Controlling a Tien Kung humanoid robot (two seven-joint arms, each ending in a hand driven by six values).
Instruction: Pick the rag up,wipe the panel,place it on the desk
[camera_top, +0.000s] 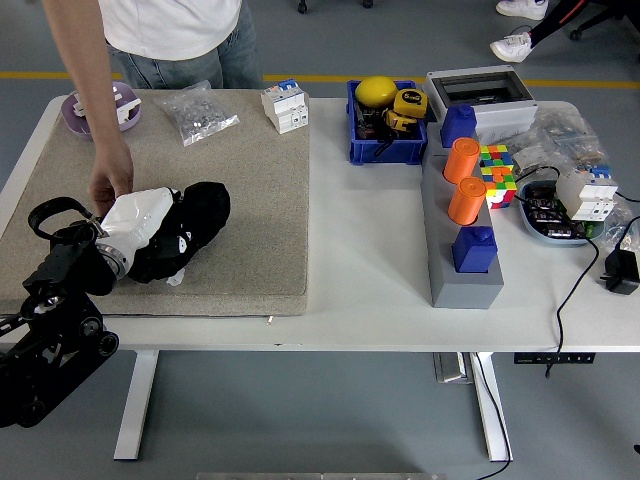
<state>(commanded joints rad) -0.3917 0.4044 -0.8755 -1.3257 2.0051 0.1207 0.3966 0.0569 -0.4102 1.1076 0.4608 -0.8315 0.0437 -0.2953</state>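
My left hand (150, 225), in a white cover, lies on the tan mat (250, 200) and is shut on a black rag (197, 222). The rag is pressed down over the black panel, which is almost wholly hidden beneath it. Only a small white connector (177, 276) sticks out at the rag's lower edge. A person at the table's far side reaches down with one hand (108, 186), which rests on the mat just left of my hand. My right arm is out of view.
At the mat's back lie a bag of small parts (200, 112), a white breaker (285, 106) and a purple bowl (100, 105). To the right stand a blue bin (385, 148), a grey block with orange cylinders (465, 270), a colour cube (497, 172) and cables.
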